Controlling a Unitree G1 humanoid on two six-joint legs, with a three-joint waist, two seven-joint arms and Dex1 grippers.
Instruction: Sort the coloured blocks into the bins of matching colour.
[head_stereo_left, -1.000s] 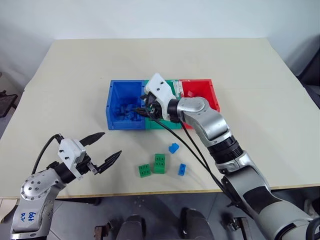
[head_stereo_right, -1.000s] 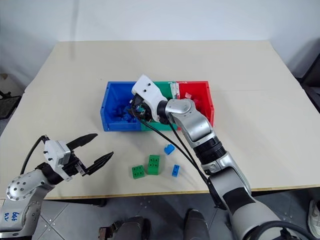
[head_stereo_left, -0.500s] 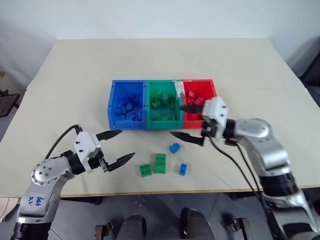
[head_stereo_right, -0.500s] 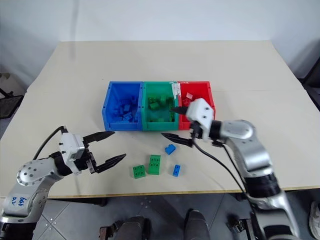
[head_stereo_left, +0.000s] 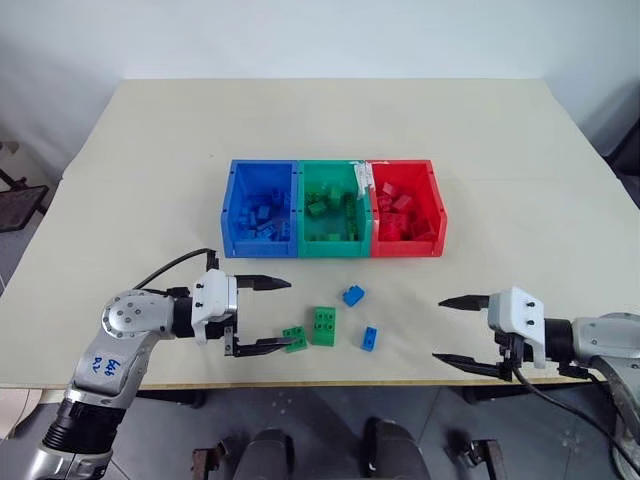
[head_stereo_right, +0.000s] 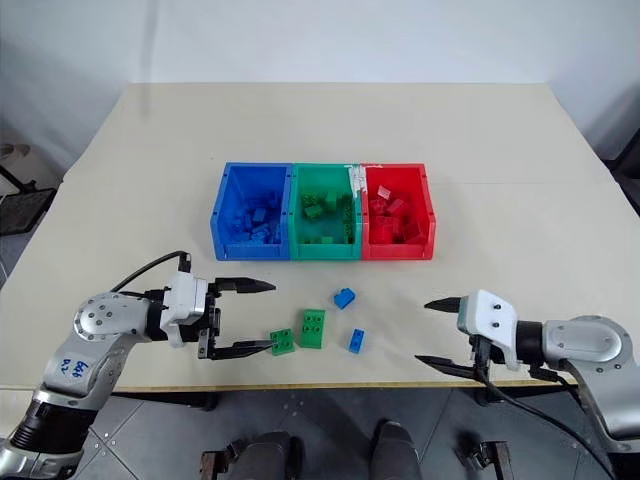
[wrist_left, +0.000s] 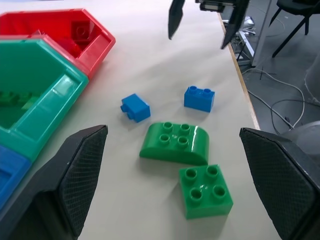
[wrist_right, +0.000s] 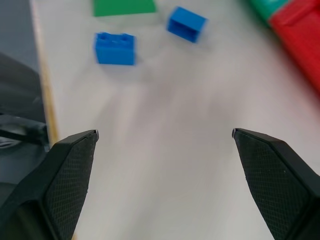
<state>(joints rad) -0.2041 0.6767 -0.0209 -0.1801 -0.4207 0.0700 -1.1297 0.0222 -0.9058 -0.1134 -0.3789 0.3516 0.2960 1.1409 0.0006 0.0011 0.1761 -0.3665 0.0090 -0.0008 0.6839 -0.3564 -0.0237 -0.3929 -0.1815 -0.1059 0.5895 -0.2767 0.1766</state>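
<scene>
Three joined bins stand mid-table: blue (head_stereo_left: 228, 212), green (head_stereo_left: 333, 249) and red (head_stereo_left: 437, 212), each holding several blocks of its own colour. On the table in front lie two small blue blocks (head_stereo_left: 352, 295) (head_stereo_left: 369, 338), a larger green block (head_stereo_left: 322, 326) and a small green block (head_stereo_left: 293, 339). My left gripper (head_stereo_left: 268, 314) is open and points sideways at the green blocks. The small green block (wrist_left: 205, 191) lies just ahead between its fingers, untouched. Near the table's front right edge my right gripper (head_stereo_left: 441, 329) is open and empty, right of the blue blocks.
The table's front edge (head_stereo_left: 400, 381) runs just below the loose blocks and both grippers. A black cable (head_stereo_left: 165, 268) loops from the left wrist. Bare tabletop (head_stereo_left: 520, 230) spreads on both sides of the bins and behind them.
My right gripper has pulled back from over the bins to the front right edge, its fingers now spread wide. The left gripper has swung right toward the green blocks.
</scene>
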